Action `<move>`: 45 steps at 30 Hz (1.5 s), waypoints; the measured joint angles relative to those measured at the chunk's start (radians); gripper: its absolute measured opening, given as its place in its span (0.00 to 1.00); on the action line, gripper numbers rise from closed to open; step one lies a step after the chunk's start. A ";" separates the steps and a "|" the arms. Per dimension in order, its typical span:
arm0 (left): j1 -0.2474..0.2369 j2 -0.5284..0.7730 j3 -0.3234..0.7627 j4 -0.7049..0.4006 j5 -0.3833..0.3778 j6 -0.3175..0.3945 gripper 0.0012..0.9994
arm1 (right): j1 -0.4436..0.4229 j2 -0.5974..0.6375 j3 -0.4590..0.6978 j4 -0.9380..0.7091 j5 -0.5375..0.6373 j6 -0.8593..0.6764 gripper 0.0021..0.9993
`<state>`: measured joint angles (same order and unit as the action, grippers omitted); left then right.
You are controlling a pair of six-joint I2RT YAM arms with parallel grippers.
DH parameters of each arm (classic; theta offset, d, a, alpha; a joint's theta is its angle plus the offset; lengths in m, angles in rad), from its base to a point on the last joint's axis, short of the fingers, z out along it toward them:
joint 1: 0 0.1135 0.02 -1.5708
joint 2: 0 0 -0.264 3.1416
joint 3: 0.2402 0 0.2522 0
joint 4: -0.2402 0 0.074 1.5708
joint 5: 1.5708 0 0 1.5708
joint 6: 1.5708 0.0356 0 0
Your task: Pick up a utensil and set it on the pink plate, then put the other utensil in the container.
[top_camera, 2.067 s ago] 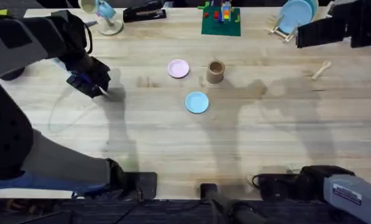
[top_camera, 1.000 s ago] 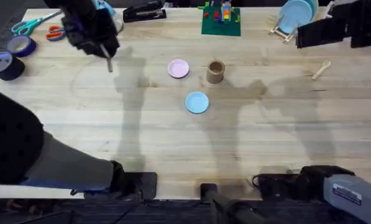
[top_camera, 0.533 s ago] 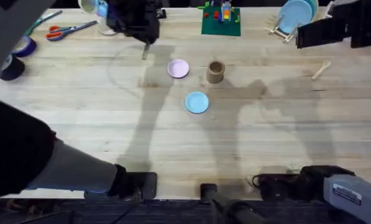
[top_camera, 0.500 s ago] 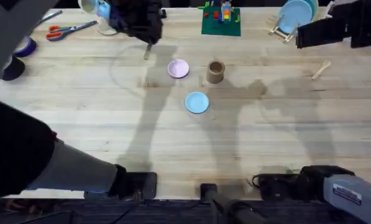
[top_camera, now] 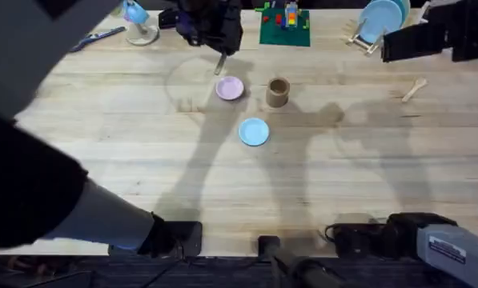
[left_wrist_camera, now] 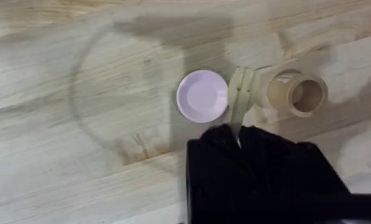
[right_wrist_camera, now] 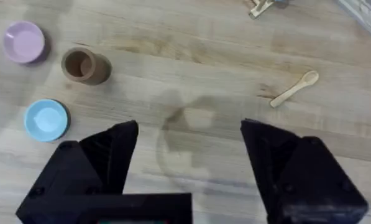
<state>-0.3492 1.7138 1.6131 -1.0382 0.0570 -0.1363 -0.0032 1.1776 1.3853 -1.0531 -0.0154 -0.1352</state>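
Above the round pink plate (left_wrist_camera: 202, 95), left jaws pinching the pale wooden fork (left_wrist_camera: 241, 94) (right jaws spread).

Wooden fork (left_wrist_camera: 242, 93) held above pink plate (left_wrist_camera: 202, 95).

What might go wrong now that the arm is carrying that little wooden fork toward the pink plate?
The left gripper pinches the fork only at its handle end, so it might tilt or slip. The pink plate is small and the cup stands close beside it, so a drop could miss or knock the cup. The spoon lies far off, near the open right gripper.
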 joint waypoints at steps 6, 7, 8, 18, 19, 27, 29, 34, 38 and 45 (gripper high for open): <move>-0.008 0.081 0.000 0.028 0.000 -0.006 0.04 | 0.000 0.000 0.000 0.000 0.000 0.000 0.99; -0.008 0.093 0.000 0.036 0.000 -0.006 0.04 | 0.000 0.000 0.000 0.000 0.000 0.000 0.99; -0.008 0.105 0.000 0.045 0.000 -0.006 0.04 | 0.000 0.000 0.000 0.000 0.000 0.000 0.99; -0.008 0.182 0.000 0.063 -0.001 -0.007 0.04 | 0.000 0.000 0.000 0.000 0.000 0.000 1.00; -0.008 0.189 0.000 0.064 -0.001 -0.007 0.04 | 0.000 0.000 0.000 0.000 0.000 0.000 1.00; -0.008 0.246 0.000 0.091 -0.001 -0.007 0.04 | 0.000 0.000 0.000 0.000 0.000 0.000 1.00; -0.008 0.260 0.000 0.094 -0.001 -0.007 0.04 | 0.000 0.000 0.000 0.000 0.000 0.000 1.00; -0.008 0.300 0.000 0.108 -0.001 -0.007 0.04 | 0.000 0.000 0.000 0.000 0.000 0.000 0.99; -0.008 0.321 0.000 0.111 -0.001 -0.007 0.04 | 0.000 0.000 0.000 0.000 0.000 0.000 0.99; -0.002 0.346 0.000 0.111 -0.001 -0.007 0.04 | 0.000 0.000 0.000 0.000 0.000 0.000 1.00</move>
<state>-0.3509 2.0599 1.6131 -0.9276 0.0563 -0.1430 -0.0032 1.1774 1.3853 -1.0531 -0.0154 -0.1355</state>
